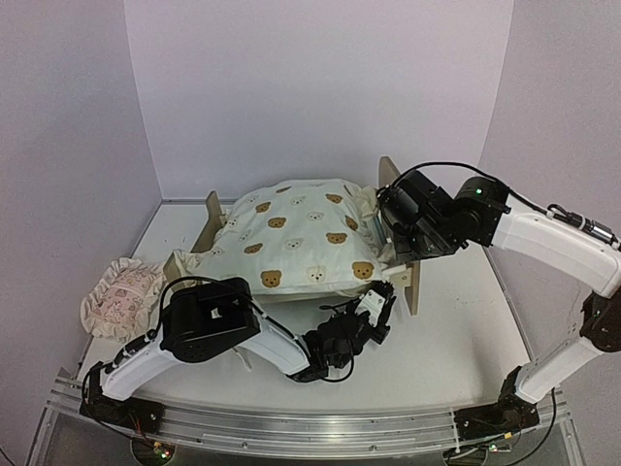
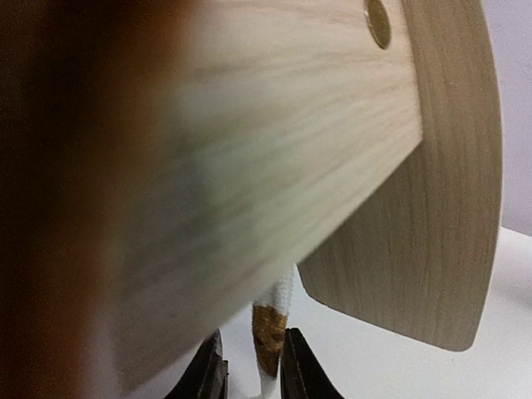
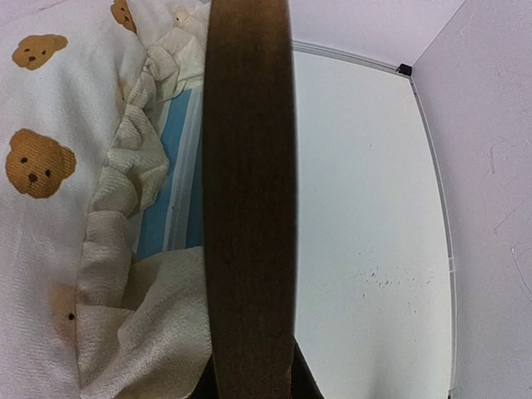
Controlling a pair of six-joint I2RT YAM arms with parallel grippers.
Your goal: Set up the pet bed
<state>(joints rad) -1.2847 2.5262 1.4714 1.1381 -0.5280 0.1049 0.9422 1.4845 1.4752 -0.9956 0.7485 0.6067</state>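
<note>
As right gripper (image 1: pixel 391 233) pinches pet bed (image 1: pixel 212 218) headboard (image 3: pixel 249 166), left gripper (image 2: pixel 253 378) by rail (image 2: pixel 274 166) — hold on tie (image 2: pixel 270 328) unclear

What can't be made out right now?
1. Mattress: top view, buried under the quilt; right wrist shows one blue strip.
2. Left gripper: left wrist, fingers cut by the bottom edge; grip on the tie unclear.
3. Rail: left wrist, blurred, too close.
4. Right gripper: right wrist, fingers nearly hidden behind the bed board.
</note>
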